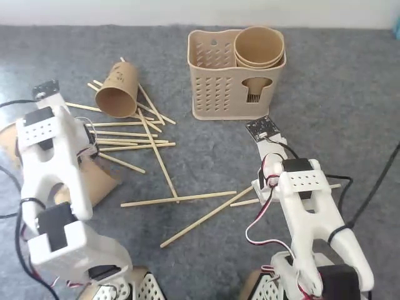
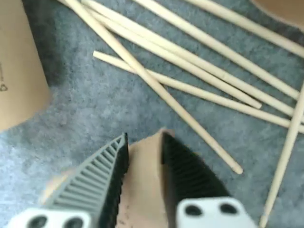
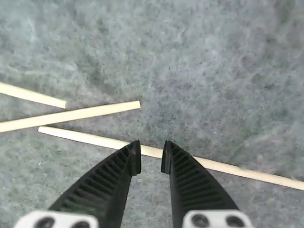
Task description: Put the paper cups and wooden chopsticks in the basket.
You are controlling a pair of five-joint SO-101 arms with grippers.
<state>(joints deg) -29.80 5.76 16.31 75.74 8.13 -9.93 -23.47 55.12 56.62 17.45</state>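
Between the jaws of the left tool (image 2: 144, 135) sits the thin wall of a brown paper cup (image 2: 142, 173). The jaws stand close on it, so I judge the cup to be pinched. Such a cup is very light, and its matt, slightly rough skin does not slip, but the wall is soft and dents easily. The rolled rim is its stiffest part, so a hold there, one jaw inside and one outside, seems safest. Just beyond this tool lie pale wooden chopsticks (image 2: 190, 88), thin and smooth, crossing each other on the grey felt-like worktop (image 3: 213, 71).

The right tool (image 3: 151, 143) hangs low with its ribbed black jaws a little apart and nothing between them. One long pale wooden chopstick (image 3: 95, 140) runs across just past the tips. It is stiff and light, yet it can roll or pivot, so a hold near its middle is wiser. Farther ahead of this tool stands the beige perforated plastic basket (image 1: 215, 81), with stacked brown paper cups (image 1: 258, 47) in one compartment. Two other brown cups lie on their sides, near the left tool.
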